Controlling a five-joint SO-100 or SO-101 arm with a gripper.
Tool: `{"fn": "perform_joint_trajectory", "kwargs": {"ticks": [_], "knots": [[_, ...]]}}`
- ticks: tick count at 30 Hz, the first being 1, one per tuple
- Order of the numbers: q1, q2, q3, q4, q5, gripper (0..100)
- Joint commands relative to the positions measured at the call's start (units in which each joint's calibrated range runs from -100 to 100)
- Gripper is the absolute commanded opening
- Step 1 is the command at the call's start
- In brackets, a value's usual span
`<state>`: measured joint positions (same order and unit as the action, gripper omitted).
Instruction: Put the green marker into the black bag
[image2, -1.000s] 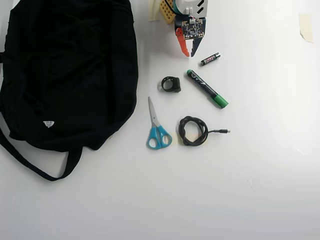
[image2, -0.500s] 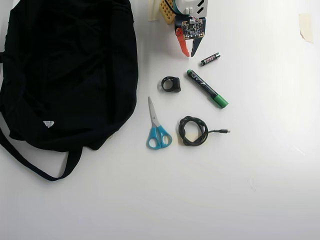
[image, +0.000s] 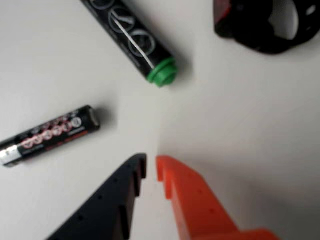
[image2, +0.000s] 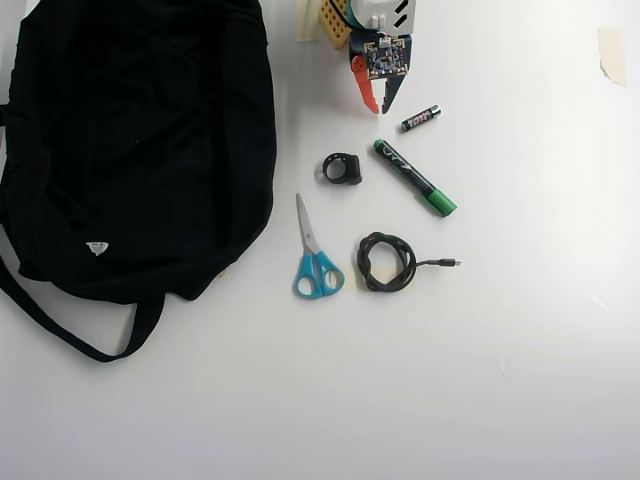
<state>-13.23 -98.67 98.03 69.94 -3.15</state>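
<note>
The green marker (image2: 414, 177) lies slantwise on the white table, right of centre in the overhead view. Its green end (image: 161, 74) and black lettered barrel show at the top of the wrist view. The black bag (image2: 130, 140) fills the left side of the overhead view, strap trailing toward the bottom. My gripper (image2: 380, 107) hangs at the top centre, just above the marker's upper end and apart from it. Its black and orange fingers (image: 180, 195) stand almost together with nothing between them.
A small black battery (image2: 421, 118) (image: 47, 135) lies just right of the gripper. A black ring-shaped piece (image2: 343, 168) (image: 265, 25), blue-handled scissors (image2: 315, 255) and a coiled black cable (image2: 387, 262) lie around the marker. A scrap of tape (image2: 612, 55) sits at the far right.
</note>
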Motion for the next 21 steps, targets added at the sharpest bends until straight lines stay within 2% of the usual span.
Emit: {"fn": "perform_joint_trajectory", "kwargs": {"ticks": [1,7,21], "knots": [[0.1,-0.6,1.2,-1.1,-0.2,2],[-0.3,-0.6,1.2,-2.6,-0.2,2],[-0.2,-0.2,0.0,-26.4,-0.3,2]]}}
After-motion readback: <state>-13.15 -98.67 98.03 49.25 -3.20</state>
